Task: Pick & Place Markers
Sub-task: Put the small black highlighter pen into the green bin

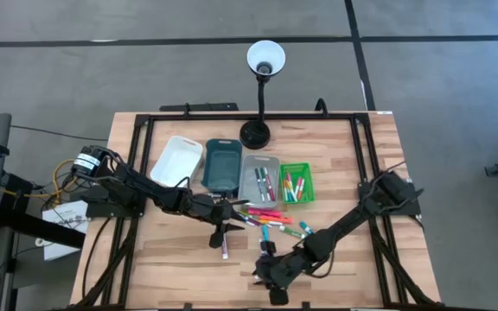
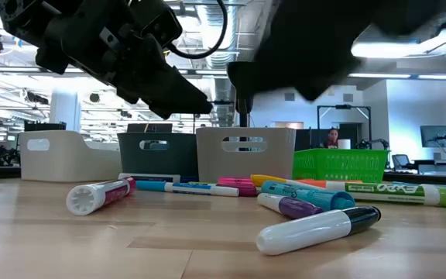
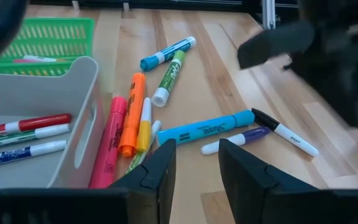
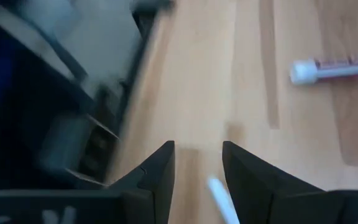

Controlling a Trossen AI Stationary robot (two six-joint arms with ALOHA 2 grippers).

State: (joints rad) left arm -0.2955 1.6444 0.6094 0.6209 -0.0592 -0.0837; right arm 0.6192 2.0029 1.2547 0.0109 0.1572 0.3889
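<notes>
The short plastic markers (image 1: 266, 218) lie loose at the wooden table's (image 1: 145, 259) middle, before the small trays (image 1: 260, 178). They look light, stiff and slick, apt to roll: grip mid-barrel. The left gripper (image 3: 196, 163) hovers part-open, empty. The right gripper (image 4: 197, 163), near the front edge, possibly straddles a white marker (image 4: 224, 199).

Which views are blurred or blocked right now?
Right wrist view: smeared by motion blur, only the right gripper crisp. Low view: dark arms fill the top, markers sharp. Left wrist view: upper corners blocked by dark, blurred shapes. High view: clear, evenly lit.
</notes>
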